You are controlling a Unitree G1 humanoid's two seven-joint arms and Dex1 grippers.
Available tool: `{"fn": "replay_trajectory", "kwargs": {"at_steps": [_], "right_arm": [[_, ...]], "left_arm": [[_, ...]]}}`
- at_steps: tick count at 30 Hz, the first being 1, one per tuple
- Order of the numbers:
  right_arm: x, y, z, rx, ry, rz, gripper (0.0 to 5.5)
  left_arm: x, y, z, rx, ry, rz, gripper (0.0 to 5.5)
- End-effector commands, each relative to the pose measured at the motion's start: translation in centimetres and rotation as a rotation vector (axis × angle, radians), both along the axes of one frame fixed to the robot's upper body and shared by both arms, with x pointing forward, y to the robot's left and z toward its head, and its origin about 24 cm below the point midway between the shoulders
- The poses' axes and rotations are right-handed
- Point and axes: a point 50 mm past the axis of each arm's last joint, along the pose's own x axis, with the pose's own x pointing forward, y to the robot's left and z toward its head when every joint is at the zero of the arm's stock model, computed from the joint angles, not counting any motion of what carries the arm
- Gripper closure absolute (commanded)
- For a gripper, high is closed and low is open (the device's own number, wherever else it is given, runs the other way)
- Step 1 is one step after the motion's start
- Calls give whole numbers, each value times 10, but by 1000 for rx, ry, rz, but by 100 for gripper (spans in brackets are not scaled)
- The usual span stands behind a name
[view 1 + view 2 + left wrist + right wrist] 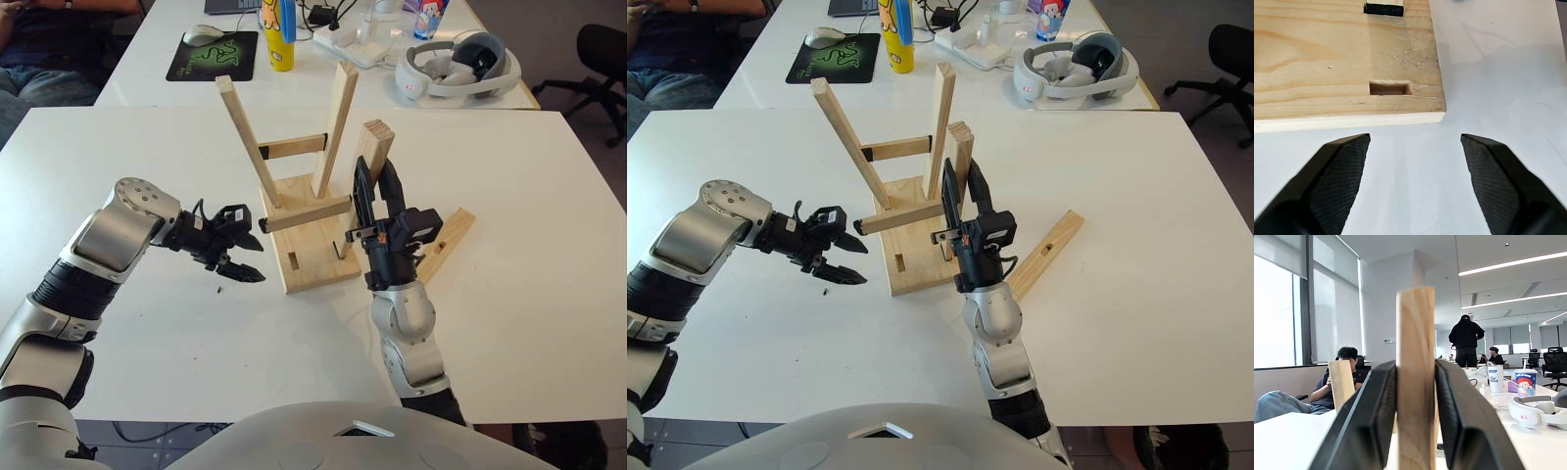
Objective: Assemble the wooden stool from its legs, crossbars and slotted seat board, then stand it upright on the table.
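The slotted seat board [318, 250] lies flat on the white table. Two legs [250, 142] [336, 122] stand up from it, joined by a rear crossbar [294, 147]; a front crossbar [309, 212] has its left end free. My right gripper [377, 186] is shut on a third leg [375, 147], held upright at the board's right edge; the right wrist view shows this leg [1414, 357] clamped between the fingers. A fourth leg [446, 243] lies flat to the right. My left gripper [250, 260] is open just off the board's front left corner, facing an empty slot [1390, 87].
A second table behind carries a black mouse pad [211, 56], a yellow bottle [279, 34], a white power strip [353, 41] and a headset [456, 67]. Bare white tabletop [529, 245] stretches right of the loose leg and in front of the board.
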Motion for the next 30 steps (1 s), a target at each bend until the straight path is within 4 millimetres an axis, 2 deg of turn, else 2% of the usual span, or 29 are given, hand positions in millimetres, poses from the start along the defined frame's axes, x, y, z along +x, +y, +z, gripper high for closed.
{"fn": "replay_trajectory", "kwargs": {"at_steps": [1,13,25,30], "right_arm": [[-3,5,8,30,-15,21,444],[-6,4,18,19,-43,9,444],[-11,1,-15,-26,-18,-55,444],[-9,0,-1,-6,-82,-60,444]], "left_arm": [[0,1,3,14,-8,-4,205],[0,0,3,15,-2,-13,205],[9,-2,8,37,1,-74,205],[8,-2,8,35,6,-77,205]]}}
